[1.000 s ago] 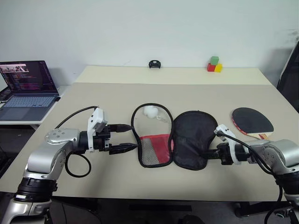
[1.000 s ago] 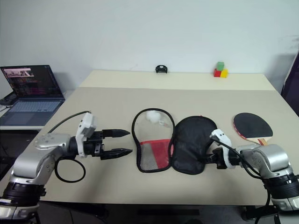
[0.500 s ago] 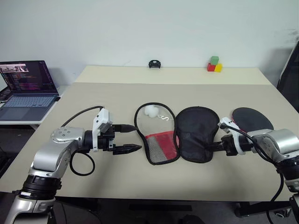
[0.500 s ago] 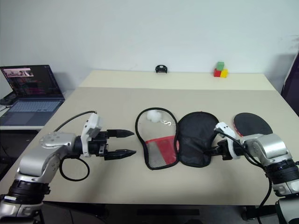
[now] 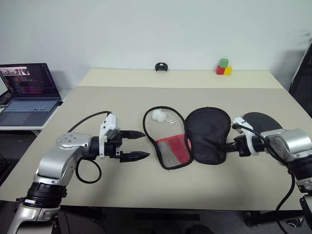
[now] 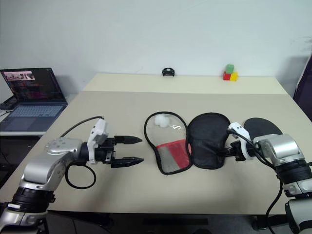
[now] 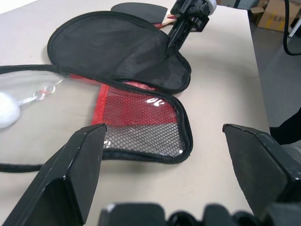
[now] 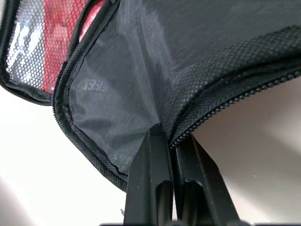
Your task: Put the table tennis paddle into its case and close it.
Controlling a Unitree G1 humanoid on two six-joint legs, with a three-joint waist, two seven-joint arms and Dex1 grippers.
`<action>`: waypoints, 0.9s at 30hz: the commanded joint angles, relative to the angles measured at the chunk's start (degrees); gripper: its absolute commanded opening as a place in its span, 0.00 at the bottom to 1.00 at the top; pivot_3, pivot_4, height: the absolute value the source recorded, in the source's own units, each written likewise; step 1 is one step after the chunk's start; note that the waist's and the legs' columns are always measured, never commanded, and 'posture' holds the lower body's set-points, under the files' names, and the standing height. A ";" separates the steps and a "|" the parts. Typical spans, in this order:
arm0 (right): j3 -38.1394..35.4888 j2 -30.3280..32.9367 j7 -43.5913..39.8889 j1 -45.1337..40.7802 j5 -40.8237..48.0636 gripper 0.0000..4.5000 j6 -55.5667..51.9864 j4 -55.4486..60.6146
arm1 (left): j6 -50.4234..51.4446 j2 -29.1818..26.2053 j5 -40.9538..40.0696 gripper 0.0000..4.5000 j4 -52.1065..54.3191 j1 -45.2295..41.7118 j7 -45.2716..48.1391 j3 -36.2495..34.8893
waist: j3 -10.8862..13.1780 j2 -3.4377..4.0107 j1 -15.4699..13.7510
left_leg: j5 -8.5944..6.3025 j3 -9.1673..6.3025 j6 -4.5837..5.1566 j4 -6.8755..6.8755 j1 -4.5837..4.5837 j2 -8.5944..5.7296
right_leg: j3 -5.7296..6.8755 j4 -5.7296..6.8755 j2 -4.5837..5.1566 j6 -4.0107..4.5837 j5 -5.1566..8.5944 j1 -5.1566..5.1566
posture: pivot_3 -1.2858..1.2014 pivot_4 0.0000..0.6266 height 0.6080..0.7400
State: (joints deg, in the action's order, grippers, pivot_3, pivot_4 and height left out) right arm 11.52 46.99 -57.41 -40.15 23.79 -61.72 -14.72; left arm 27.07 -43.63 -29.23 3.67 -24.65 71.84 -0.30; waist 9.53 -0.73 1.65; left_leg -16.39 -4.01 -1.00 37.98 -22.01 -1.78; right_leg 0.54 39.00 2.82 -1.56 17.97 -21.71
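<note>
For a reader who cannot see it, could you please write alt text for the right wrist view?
The right gripper is shut on the zipped edge of the case, pinching its black flap. The flap spreads away from the fingers, with the red mesh pocket at the far side, all over a pale table.

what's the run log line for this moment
phase: dragging case open | right gripper: shut on case flap edge | left gripper: open, beside case | paddle: on table, outside case
</note>
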 commanded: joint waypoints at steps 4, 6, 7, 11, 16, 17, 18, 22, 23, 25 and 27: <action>-2.10 -0.54 1.05 -1.49 -1.23 0.01 0.73 -0.73 | -0.84 0.14 0.02 0.96 0.22 -1.39 0.24 -0.33 | 0.00 0.00 0.00 | 0.00 0.00 0.00 0.00 0.00 0.00 | 0.00 0.00 0.00 0.00 0.00 0.00 | 0.52 0.24 1.00; -2.62 -0.75 2.10 -1.49 -1.77 0.10 0.78 -1.53 | -0.87 0.20 0.09 0.96 0.14 -1.48 0.27 -0.28 | 0.00 0.00 0.00 | 0.00 0.00 0.00 0.00 0.00 0.00 | -0.01 0.00 0.00 0.00 0.00 0.00 | 0.52 0.24 1.00; -2.83 -0.85 2.76 -1.52 -2.09 0.13 0.90 -1.98 | -0.86 0.22 0.11 0.96 0.14 -1.50 0.27 -0.25 | 0.00 0.00 0.00 | 0.00 0.00 0.00 0.00 0.00 0.00 | 0.00 0.00 0.00 0.00 0.00 0.00 | 0.52 0.24 1.00; -3.91 -1.56 5.98 -2.16 -4.45 0.41 3.52 -4.91 | -0.89 0.50 0.22 0.96 0.05 -1.61 0.25 -0.03 | 0.00 0.00 0.03 | 0.00 0.01 0.00 0.01 0.01 0.00 | -0.01 0.01 0.00 0.00 0.00 0.00 | 0.52 0.24 1.00; -5.72 -1.48 6.41 -3.19 -4.86 0.41 5.00 -6.57 | -1.00 0.98 0.47 0.96 -0.25 -1.94 0.28 0.18 | 0.00 0.00 0.01 | 0.00 0.01 -0.01 0.02 0.00 0.00 | 0.00 0.02 0.00 0.00 0.00 0.00 | 0.52 0.24 1.00; -6.23 -1.37 6.54 -3.43 -4.98 0.41 5.17 -6.92 | -1.01 1.05 0.48 0.96 -0.28 -1.99 0.27 0.20 | 0.00 0.00 0.01 | 0.01 0.02 -0.01 0.01 0.00 0.00 | -0.01 0.01 0.00 0.00 0.00 0.00 | 0.52 0.24 1.00; -6.57 -1.30 6.61 -3.58 -5.08 0.41 5.29 -7.17 | -1.01 1.11 0.50 0.96 -0.29 -2.00 0.27 0.21 | 0.00 0.00 0.02 | 0.01 0.02 -0.01 0.01 0.00 0.00 | -0.01 0.01 0.00 0.00 0.00 0.00 | 0.52 0.24 1.00; -7.89 -0.16 6.56 -3.28 -5.40 0.41 5.86 -7.63 | -1.18 1.29 0.55 0.96 -0.36 -1.97 0.26 0.34 | 0.00 0.00 0.01 | 0.01 0.02 -0.01 0.01 0.00 0.00 | 0.00 0.01 0.00 0.00 0.00 0.00 | 0.52 0.24 1.00; -8.44 0.28 6.45 -2.77 -5.24 0.41 5.77 -7.24 | -1.27 1.37 0.58 0.96 -0.45 -2.01 0.21 0.42 | 0.00 0.00 0.01 | 0.01 0.02 -0.01 0.02 0.00 0.00 | -0.01 0.01 0.00 0.00 0.00 0.00 | 0.52 0.24 1.00; -10.02 0.85 6.09 -1.68 -4.12 0.41 4.96 -5.61 | -1.41 1.53 0.61 0.96 -0.56 -2.08 0.11 0.54 | 0.00 0.00 0.00 | 0.01 0.02 -0.01 0.01 -0.01 0.00 | -0.01 0.01 0.00 0.00 0.00 0.00 | 0.52 0.24 1.00; -13.48 1.10 6.08 -0.20 -1.52 0.41 3.21 -2.44 | -1.51 1.82 0.67 0.96 -0.73 -2.43 -0.01 0.70 | 0.00 0.00 -0.01 | 0.00 0.02 -0.01 0.01 -0.02 0.00 | 0.00 0.01 0.00 0.00 0.00 0.00 | 0.52 0.24 1.00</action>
State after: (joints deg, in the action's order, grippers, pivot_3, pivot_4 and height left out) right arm 2.10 46.99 -50.93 -40.73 19.70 -57.34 -21.07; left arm 26.69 -41.96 -28.51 2.37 -25.67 71.86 0.82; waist 9.53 -0.73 1.64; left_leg -16.39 -4.00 -1.01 37.99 -22.03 -1.78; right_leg 0.54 39.01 2.82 -1.56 17.97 -21.71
